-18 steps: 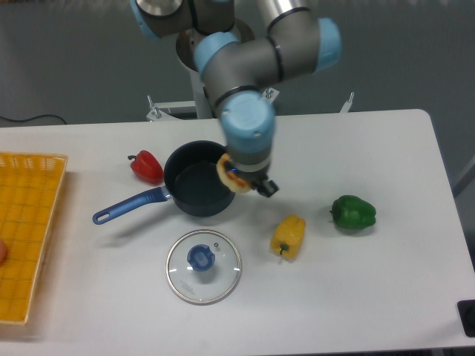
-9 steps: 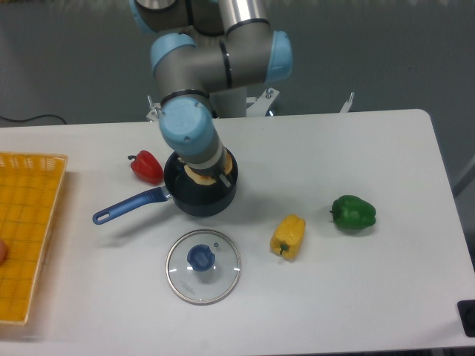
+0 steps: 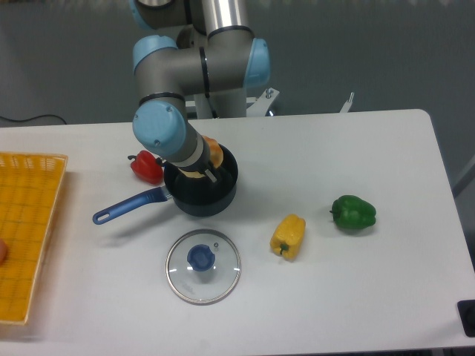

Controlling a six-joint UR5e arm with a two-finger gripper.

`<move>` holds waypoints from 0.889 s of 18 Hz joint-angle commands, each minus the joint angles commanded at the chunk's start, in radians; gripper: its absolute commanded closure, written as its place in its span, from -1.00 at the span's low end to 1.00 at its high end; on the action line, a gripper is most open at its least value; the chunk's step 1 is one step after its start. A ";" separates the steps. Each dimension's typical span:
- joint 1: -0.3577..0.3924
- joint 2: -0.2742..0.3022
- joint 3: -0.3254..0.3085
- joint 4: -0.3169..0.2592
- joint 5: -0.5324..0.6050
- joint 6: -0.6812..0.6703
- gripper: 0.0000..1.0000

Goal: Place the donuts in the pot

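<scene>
Lid (image 3: pixel 202 265) nearest, off; behind it pot (image 3: pixel 223 194), uncovered, ready. Gripper (image 3: pixel 203 169) over pot mouth, pinching donut (image 3: pixel 212 153) above the rim. Release step in hand: lower slightly, then part fingers.

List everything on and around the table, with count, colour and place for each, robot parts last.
pot: 1, dark navy with blue handle, centre-left of the table
donut: 1 visible, tan-golden, at the gripper over the pot
glass lid: 1, clear with blue knob, in front of the pot
red pepper: 1, red, left of the pot
yellow pepper: 1, yellow, right of the lid
green pepper: 1, green, right side
basket: 1, orange-yellow, left edge
table: 1, white
gripper: 1, mostly hidden by the wrist, above the pot
</scene>
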 joint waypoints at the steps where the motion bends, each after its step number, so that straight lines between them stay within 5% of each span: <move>1: -0.002 0.000 0.003 0.000 0.000 0.000 0.02; 7: 0.000 -0.014 0.029 -0.003 0.002 0.006 -0.25; 9: 0.020 -0.009 0.075 -0.009 -0.005 0.011 -1.00; 14: 0.052 -0.006 0.114 0.001 -0.023 0.009 -1.00; 16: 0.077 -0.003 0.114 0.061 -0.061 0.011 -1.00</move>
